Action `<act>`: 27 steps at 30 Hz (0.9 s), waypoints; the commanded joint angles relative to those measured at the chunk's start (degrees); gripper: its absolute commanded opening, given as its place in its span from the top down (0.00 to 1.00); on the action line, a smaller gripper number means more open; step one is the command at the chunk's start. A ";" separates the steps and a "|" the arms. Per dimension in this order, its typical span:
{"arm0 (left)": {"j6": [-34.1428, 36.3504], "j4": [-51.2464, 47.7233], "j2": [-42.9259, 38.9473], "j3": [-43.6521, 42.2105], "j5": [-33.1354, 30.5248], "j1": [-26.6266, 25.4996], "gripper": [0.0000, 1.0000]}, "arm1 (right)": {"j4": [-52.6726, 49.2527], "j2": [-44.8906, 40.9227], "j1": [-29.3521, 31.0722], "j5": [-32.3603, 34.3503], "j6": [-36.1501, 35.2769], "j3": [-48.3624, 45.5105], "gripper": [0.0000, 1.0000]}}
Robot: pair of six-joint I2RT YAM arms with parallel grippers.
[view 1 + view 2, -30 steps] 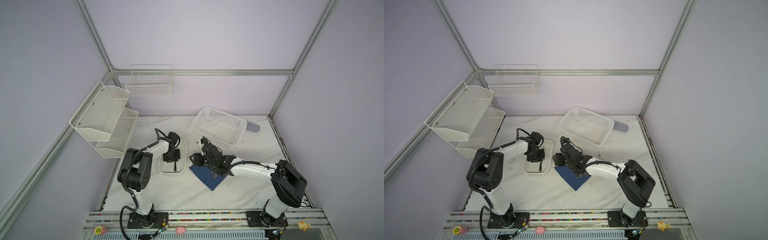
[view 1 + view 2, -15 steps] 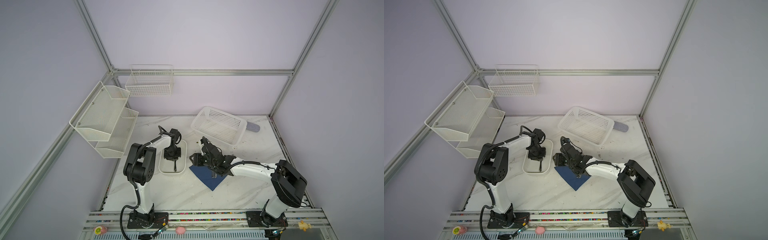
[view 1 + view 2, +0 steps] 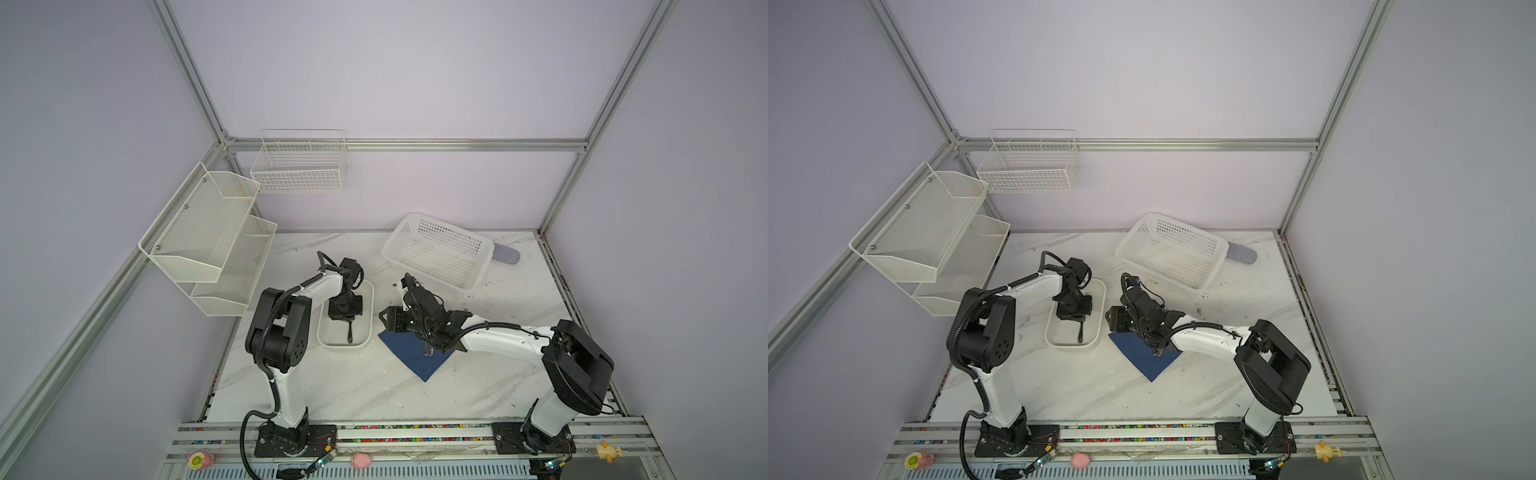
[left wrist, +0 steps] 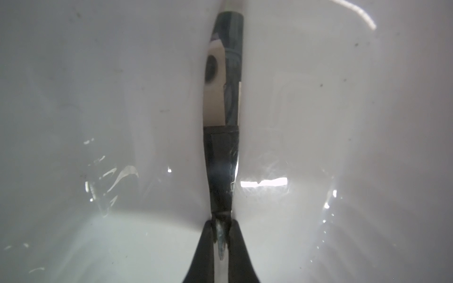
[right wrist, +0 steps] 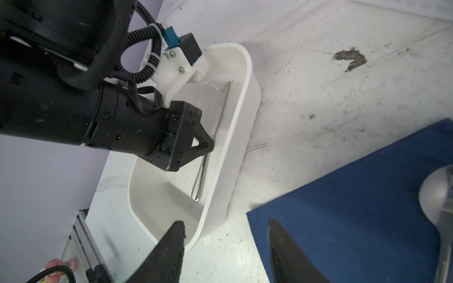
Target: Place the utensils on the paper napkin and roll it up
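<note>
At least the spoon [image 5: 436,198] is already lying on the napkin [image 3: 409,357], while the left gripper [image 5: 207,148] is pinching shut on what looks like the knife [image 5: 220,105], which is lying in the dish [image 5: 241,147]. The right gripper [image 5: 225,221] is hovering half open and empty by the napkin's edge, so carrying and rolling are still waiting. Since a second ago the left arm's elbow is swinging slightly toward the dish, and the right arm is staying put.
</note>
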 commanded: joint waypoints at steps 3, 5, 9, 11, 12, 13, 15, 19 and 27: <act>-2.79 8.90 -7.08 -5.28 -2.53 -0.61 0.94 | -1.33 -0.93 0.28 1.21 0.24 -0.08 0.43; -2.86 9.94 -7.46 -5.28 -3.36 -0.61 0.94 | -1.26 -1.09 0.30 1.36 0.31 -0.23 0.43; -2.86 10.90 -5.92 -4.36 -3.48 -0.61 0.94 | -1.25 -0.97 0.23 1.48 0.25 -0.23 0.43; -3.35 11.24 -4.71 -3.70 -4.18 -0.67 0.95 | -1.25 -1.15 0.26 1.60 0.26 -0.40 0.43; -3.73 12.68 -4.67 -4.27 -4.75 -0.69 0.95 | -1.25 -1.19 0.23 1.62 0.24 -0.52 0.43; -3.89 14.60 -4.76 -5.15 -4.80 -0.69 0.95 | -1.25 -1.28 0.27 1.73 0.31 -0.62 0.43; -3.97 16.12 -4.09 -5.20 -4.41 -0.61 0.93 | -1.04 -1.13 0.24 1.78 0.26 -0.72 0.43; -3.98 15.76 -1.10 -3.40 -3.62 -0.60 0.91 | -1.34 -0.77 0.29 1.53 0.25 -0.58 0.43; -4.46 16.61 1.63 -3.02 -3.45 -0.61 0.89 | -1.32 -0.84 0.16 1.80 0.25 -0.80 0.43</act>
